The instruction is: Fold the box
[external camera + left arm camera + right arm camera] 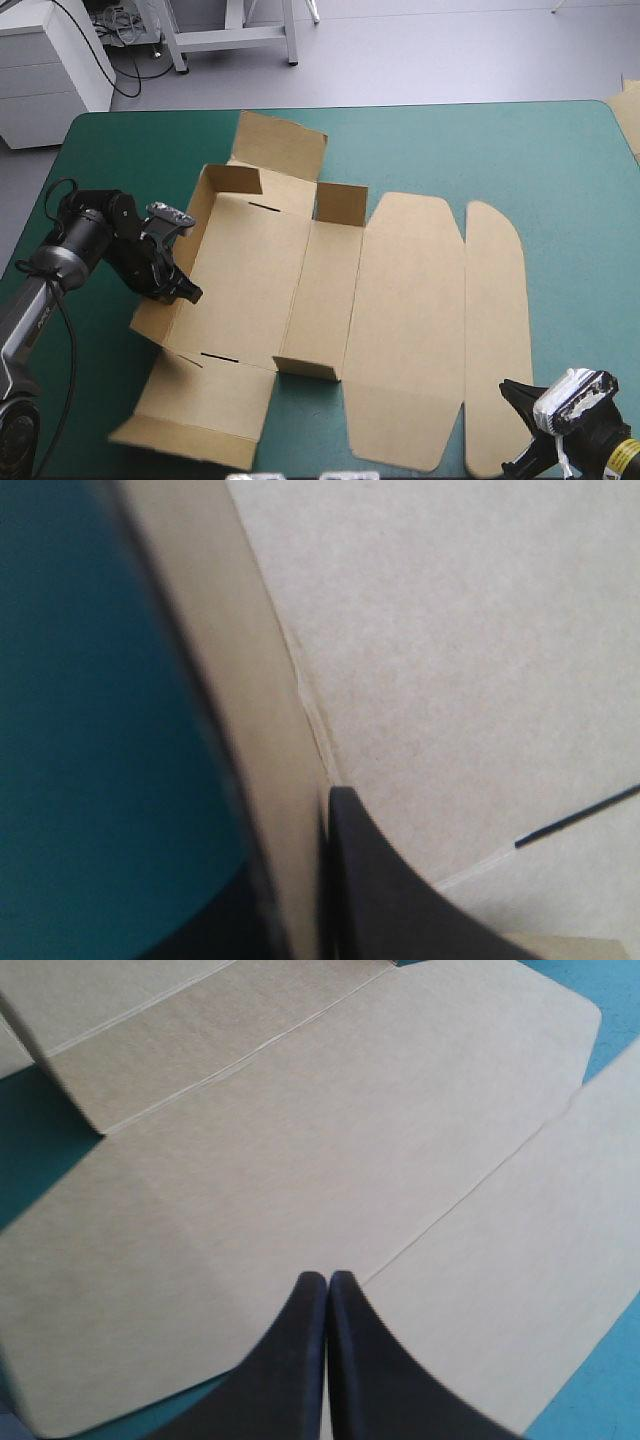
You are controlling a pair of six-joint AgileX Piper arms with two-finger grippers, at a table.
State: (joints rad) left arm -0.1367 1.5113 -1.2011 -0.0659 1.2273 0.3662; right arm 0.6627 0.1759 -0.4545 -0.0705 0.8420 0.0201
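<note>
Left claw (188, 292) black, curved fins; right arm (612, 458) black, yellow wrist band.

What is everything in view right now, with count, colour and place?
box: one, brown, mid-table; left wall and some short flaps raised.
lid: one, brown, lying flat on the right side of the box.
spare board: one edge, brown, at the table's far right edge.
table cover: one, teal-green, under everything.
left gripper: one, black fingers, shut on the box's left wall.
right gripper: one, black fingers, shut and empty, at the lid's near end, near-right of the table.
</note>
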